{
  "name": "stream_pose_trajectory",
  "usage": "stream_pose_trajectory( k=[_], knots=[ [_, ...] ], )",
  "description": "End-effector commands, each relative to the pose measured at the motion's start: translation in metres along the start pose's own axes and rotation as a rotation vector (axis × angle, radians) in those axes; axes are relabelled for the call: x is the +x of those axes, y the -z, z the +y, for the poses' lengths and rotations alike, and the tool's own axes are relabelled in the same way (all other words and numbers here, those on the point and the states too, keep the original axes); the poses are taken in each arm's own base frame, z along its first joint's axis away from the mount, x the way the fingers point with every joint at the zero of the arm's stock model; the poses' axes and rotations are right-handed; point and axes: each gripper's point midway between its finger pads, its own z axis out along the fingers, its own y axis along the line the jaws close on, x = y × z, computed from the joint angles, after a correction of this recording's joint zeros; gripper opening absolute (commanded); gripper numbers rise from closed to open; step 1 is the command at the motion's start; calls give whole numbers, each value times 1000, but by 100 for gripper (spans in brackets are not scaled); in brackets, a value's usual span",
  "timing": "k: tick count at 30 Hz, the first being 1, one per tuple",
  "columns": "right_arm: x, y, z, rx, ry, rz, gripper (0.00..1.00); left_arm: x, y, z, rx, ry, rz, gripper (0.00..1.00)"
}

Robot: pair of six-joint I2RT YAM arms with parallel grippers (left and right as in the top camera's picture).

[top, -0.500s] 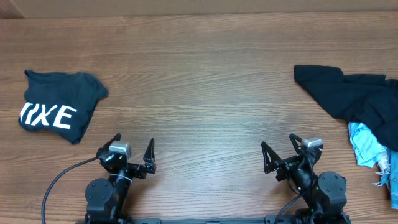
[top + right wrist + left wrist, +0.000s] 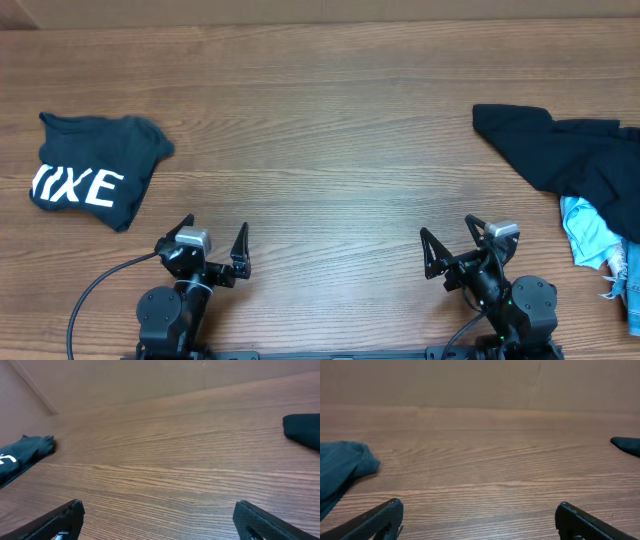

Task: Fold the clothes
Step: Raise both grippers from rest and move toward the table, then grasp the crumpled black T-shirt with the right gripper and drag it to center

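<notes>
Right gripper (image 2: 445, 226): fingers wide apart, nothing between them, well above the bare table (image 2: 320, 110). Left gripper (image 2: 216, 226), well to the left of the right gripper: likewise spread wide and empty.

Black shirt (image 2: 560, 160): beyond the right gripper and off to its right, in a crumpled heap, with one pointed corner almost straight beyond the right gripper. Light blue pieces (image 2: 590, 232): to the right of the right gripper, partly tucked under the shirt's near edge. Dark lettered top (image 2: 90, 180): far to the left of the right gripper, past the left one, bundled compact, white letters up.

Likely to handle as light, limp cloth: no stiffness, prone to sag, drag and bunch when lifted by one point. Probably not slippery on the wood, and nothing fragile. Expect layers to cling, and the blue pieces to come along if pinched deep in the heap.

Best to pinch a single layer at an edge. Easiest hold, by the look of it: that pointed corner beyond the right gripper. Then take a second corner or hem with the other arm and pull flat before any fold. Avoid grabbing the middle of the pile
</notes>
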Motion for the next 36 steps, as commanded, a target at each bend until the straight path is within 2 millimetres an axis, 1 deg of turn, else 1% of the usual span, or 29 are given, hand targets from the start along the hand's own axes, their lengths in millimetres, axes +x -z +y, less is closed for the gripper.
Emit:
stream_pose_trajectory(
  k=[1, 7, 9, 10, 11, 12, 14, 15, 16, 17, 18, 19, 20, 22, 23, 24, 25, 26, 27, 28, 29, 30, 31, 32, 34, 35, 36],
  knots=[
    [1, 0, 0, -1, -1, -4, 100, -1, 0, 3, -15, 13, -12, 100],
    [1, 0, 0, 0, -1, -4, 100, -1, 0, 3, -15, 13, -13, 100],
    [-5, 0, 2, -9, 5, -26, 100, -5, 0, -4, 23, 11, -26, 100],
    [-4, 0, 5, -25, 5, -21, 100, -3, 0, -9, 55, 13, -17, 100],
    [-3, 0, 9, -47, 5, -16, 100, 0, 1, -16, 98, 19, -3, 100],
    [-3, 0, 16, -93, 8, -13, 100, 0, 2, -24, 143, 53, 2, 100],
    [-6, 4, 39, -224, 22, -15, 100, 0, 3, -32, 188, 124, 13, 100],
    [-11, 7, 50, -280, 15, -27, 100, -3, 6, -38, 220, 155, 14, 100],
    [-19, 11, 57, -312, -5, -43, 100, -10, 9, -43, 247, 164, 5, 100],
    [-30, 17, 60, -311, -13, -60, 100, -28, 16, -47, 261, 172, -25, 100],
    [-39, 21, 61, -303, -8, -79, 100, -45, 23, -47, 250, 164, -54, 100],
    [-51, 25, 60, -273, -10, -96, 100, -68, 32, -44, 209, 161, -84, 100],
    [-63, 30, 55, -219, -17, -105, 100, -85, 39, -38, 153, 166, -89, 100],
    [-80, 36, 48, -136, -37, -90, 100, -111, 46, -27, 55, 138, -37, 100],
    [-88, 38, 42, -80, -61, -71, 100, -122, 46, -24, 18, 122, 12, 100],
    [-97, 39, 33, -5, -121, -41, 100, -132, 44, -21, -9, 112, 67, 100],
    [-107, 36, 32, 29, -140, 20, 100, -148, 37, -20, -39, 128, 191, 100],
    [-115, 33, 33, 33, -148, 49, 100, -155, 32, -20, -47, 137, 249, 100],
    [-130, 26, 42, 4, -130, 87, 100, -166, 25, -20, -60, 152, 336, 100],
    [-140, 22, 50, -36, -98, 107, 100, -174, 19, -21, -65, 163, 403, 100],
    [-160, 14, 75, -168, -62, 145, 100, -184, 11, -24, -56, 183, 490, 100],
    [-164, 9, 84, -218, -73, 178, 100, -188, 6, -25, -58, 193, 545, 100],
    [-168, 2, 85, -229, -81, 198, 100, -187, 1, -23, -74, 202, 600, 100],
    [-173, -7, 81, -206, -91, 212, 100, -178, -7, -23, -70, 218, 674, 100],
    [-181, -18, 56, -68, -193, 248, 100, -158, -22, -19, -86, 238, 783, 100],
    [-193, -20, 11, 173, -296, 270, 100, -137, -29, -13, -116, 249, 882, 100],
    [-203, -15, -20, 320, -359, 269, 100, -125, -31, -11, -126, 259, 943, 100]
  ],
)
